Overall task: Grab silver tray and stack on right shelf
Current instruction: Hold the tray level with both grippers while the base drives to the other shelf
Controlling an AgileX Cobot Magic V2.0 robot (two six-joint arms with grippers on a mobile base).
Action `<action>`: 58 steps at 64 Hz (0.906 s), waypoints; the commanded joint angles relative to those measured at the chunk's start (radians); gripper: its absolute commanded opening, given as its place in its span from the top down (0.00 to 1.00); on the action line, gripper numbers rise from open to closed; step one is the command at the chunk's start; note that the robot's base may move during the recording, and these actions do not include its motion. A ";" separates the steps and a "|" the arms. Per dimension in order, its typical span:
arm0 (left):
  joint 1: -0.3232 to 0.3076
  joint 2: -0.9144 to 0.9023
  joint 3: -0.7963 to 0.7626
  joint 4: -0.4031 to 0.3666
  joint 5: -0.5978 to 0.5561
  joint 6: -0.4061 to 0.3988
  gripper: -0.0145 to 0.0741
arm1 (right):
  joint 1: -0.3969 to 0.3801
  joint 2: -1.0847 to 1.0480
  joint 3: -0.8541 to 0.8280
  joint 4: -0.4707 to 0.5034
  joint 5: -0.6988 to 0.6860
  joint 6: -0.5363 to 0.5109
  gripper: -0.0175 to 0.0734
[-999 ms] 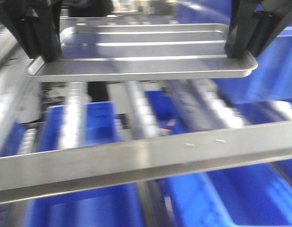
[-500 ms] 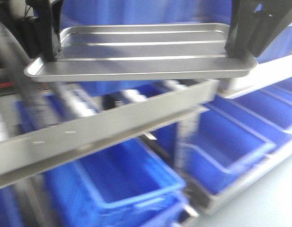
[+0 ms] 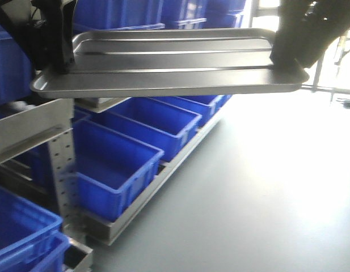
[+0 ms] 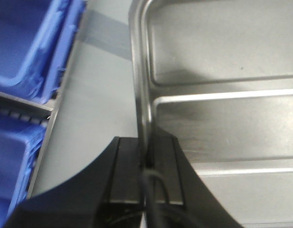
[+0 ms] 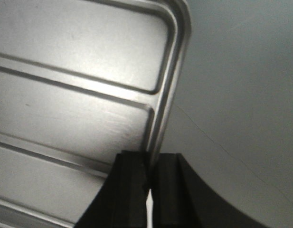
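Note:
I hold the silver tray (image 3: 169, 71) level in the air by its two short ends. It is shiny, with two long ridge lines across its base. My left gripper (image 3: 58, 63) is shut on the left rim, which shows pinched between the black pads in the left wrist view (image 4: 146, 152). My right gripper (image 3: 285, 56) is shut on the right rim near a rounded corner, as the right wrist view (image 5: 148, 166) shows. The tray base fills part of both wrist views (image 4: 222, 123) (image 5: 65, 95). A steel front bar (image 3: 24, 136) of a rack level lies below the tray's left end; no roller rails show clearly.
A perforated steel upright (image 3: 64, 164) stands at the left. Blue bins (image 3: 146, 122) (image 3: 109, 164) sit on the low rack level, with another at the bottom left (image 3: 16, 232) and more behind the tray. Grey floor (image 3: 265, 192) spreads to the right. Blue bins (image 4: 23, 47) lie under my left wrist.
The whole view has swung right: the rack's steel bar and bins slid to the left and open floor came in at the right. The tray stays in both grippers as before.

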 commanded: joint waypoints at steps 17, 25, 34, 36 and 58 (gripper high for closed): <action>-0.020 -0.041 -0.029 -0.015 -0.025 0.036 0.94 | 0.004 -0.040 -0.028 0.002 -0.070 -0.028 0.75; -0.020 -0.041 -0.029 -0.015 -0.025 0.036 0.94 | 0.004 -0.040 -0.028 0.002 -0.070 -0.028 0.75; -0.020 -0.041 -0.029 -0.015 -0.025 0.036 0.94 | 0.004 -0.040 -0.028 0.002 -0.070 -0.028 0.75; -0.020 -0.041 -0.029 -0.015 -0.025 0.036 0.94 | 0.004 -0.040 -0.028 0.002 -0.070 -0.028 0.75; -0.020 -0.041 -0.029 -0.016 -0.025 0.036 0.94 | 0.004 -0.040 -0.028 0.002 -0.068 -0.028 0.75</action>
